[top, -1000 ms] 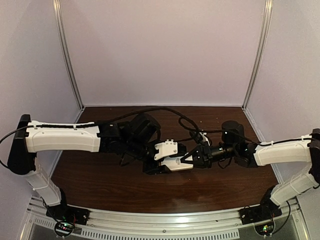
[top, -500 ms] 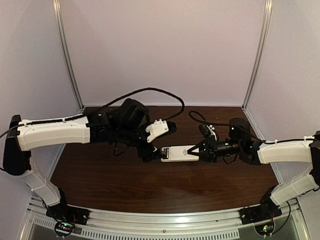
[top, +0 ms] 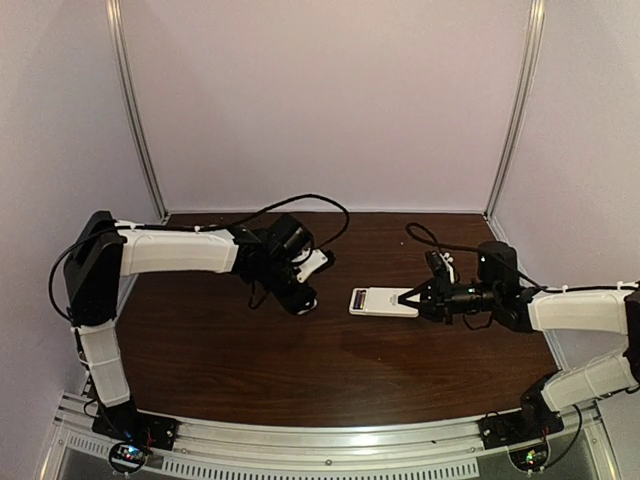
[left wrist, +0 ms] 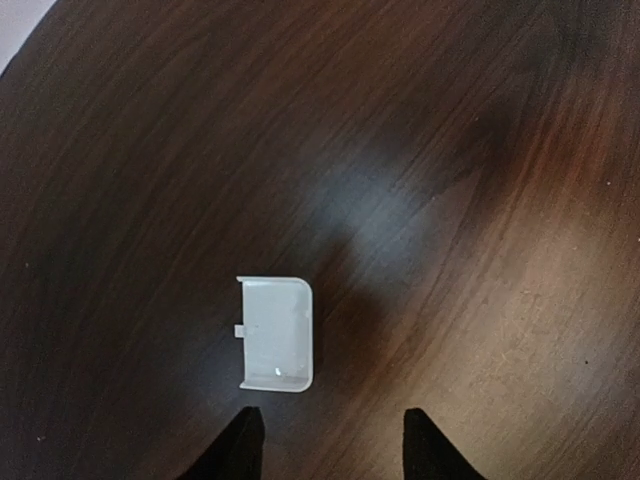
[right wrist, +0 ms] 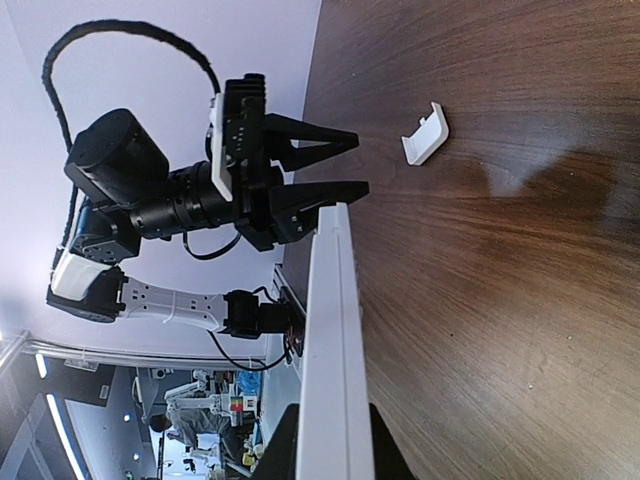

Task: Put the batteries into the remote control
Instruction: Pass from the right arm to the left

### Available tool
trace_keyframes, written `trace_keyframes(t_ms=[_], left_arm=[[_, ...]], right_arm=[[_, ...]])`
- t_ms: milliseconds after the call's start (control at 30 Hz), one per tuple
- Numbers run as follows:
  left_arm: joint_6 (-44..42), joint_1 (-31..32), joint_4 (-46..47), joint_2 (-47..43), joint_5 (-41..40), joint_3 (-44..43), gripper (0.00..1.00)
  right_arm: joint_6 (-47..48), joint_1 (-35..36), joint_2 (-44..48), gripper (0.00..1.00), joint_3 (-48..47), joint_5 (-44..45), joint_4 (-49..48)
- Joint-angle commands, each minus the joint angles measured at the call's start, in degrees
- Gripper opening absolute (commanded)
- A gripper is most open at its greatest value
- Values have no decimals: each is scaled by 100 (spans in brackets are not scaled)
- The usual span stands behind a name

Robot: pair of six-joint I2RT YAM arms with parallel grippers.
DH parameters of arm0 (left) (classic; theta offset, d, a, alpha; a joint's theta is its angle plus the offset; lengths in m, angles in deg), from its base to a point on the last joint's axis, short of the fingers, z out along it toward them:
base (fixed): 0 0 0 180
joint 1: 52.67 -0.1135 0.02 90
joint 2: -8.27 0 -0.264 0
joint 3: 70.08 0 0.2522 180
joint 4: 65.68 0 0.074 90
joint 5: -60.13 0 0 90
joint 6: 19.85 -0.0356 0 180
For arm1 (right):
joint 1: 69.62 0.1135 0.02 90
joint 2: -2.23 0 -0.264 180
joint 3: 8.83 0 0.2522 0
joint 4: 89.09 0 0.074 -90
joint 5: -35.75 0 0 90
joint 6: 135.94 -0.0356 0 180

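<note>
The white remote control [top: 383,301] is held level just above the table's middle. My right gripper [top: 412,300] is shut on its right end. In the right wrist view the remote [right wrist: 325,340] shows edge-on between the black fingers [right wrist: 385,455]. A small white battery cover [left wrist: 277,333] lies loose on the wood, also in the right wrist view [right wrist: 424,134]. My left gripper [left wrist: 330,445] is open and empty just above the cover, and stands left of the remote [top: 303,298]. Its open jaws face the cover. Batteries show in the remote.
The dark wooden table [top: 250,360] is enclosed by pale walls on three sides, with metal posts [top: 135,110] at the back corners. Black cables [top: 300,200] loop above both arms. The arm bases stand on the near rail [top: 320,440].
The two grippers, together at the remote a second ago, have parted. The left arm drew back left and is open over the cover on the table. The right gripper carried the remote right.
</note>
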Motion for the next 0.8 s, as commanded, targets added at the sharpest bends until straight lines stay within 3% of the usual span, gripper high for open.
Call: trace_keyframes(t_ms=[0,100,233,267,533,767], left_arm=[[191,-12,164,-12,509,-186,52],[-201,20,1326,-621,1861,516,69],[-1108,298,2306,-1376,2395,1328,94],[-1312,365,2444,-1469,2469,1430,97],[-2662,929,2314,-1022,2292,929,97],[-3139,1088,2058,-445,2086,377,97]], right_arm=[[308,-36,15,0,114,84,-19],[355,-23,-96,0,157,71,-83],[294,162,-395,0,167,-19,-353],[266,226,-465,0,144,-30,-423],[234,500,-725,0,-80,-97,-532],[134,620,-779,0,-99,-168,-685]])
